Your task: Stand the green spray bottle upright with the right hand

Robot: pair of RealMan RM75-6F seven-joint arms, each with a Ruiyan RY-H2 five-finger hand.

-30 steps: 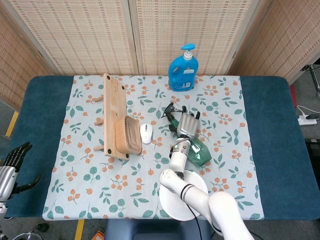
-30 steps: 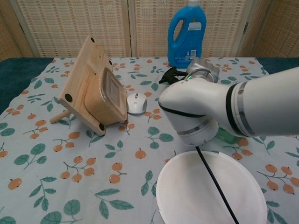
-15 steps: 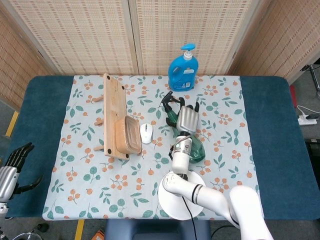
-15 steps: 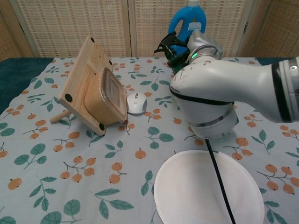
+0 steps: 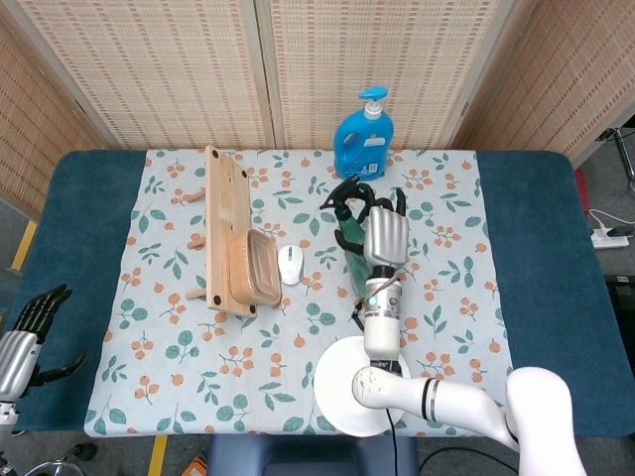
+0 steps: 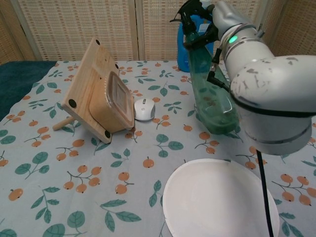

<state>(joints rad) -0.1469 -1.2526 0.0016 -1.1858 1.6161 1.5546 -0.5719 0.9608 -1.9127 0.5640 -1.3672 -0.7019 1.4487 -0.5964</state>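
Note:
The green spray bottle (image 6: pixel 211 98) stands on its base on the cloth, leaning with its black nozzle (image 6: pixel 190 10) toward the left. My right hand (image 6: pixel 222 17) grips it high up, around the neck below the nozzle. In the head view the right hand (image 5: pixel 385 238) covers most of the bottle (image 5: pixel 353 256); only the black nozzle (image 5: pixel 348 194) and a strip of green body show. My left hand (image 5: pixel 26 332) hangs off the table's left edge, fingers apart, holding nothing.
A blue detergent bottle (image 5: pixel 363 139) stands just behind the spray bottle. A wooden rack (image 6: pixel 96 91) with a small basket lies at the left, a white mouse (image 6: pixel 144 109) beside it. A white plate (image 6: pixel 217 197) sits near the front edge.
The right hand has lifted the bottle's nozzle end from lying flat to steeply tilted on its base. The forearm swung right and up. The left hand stayed put.

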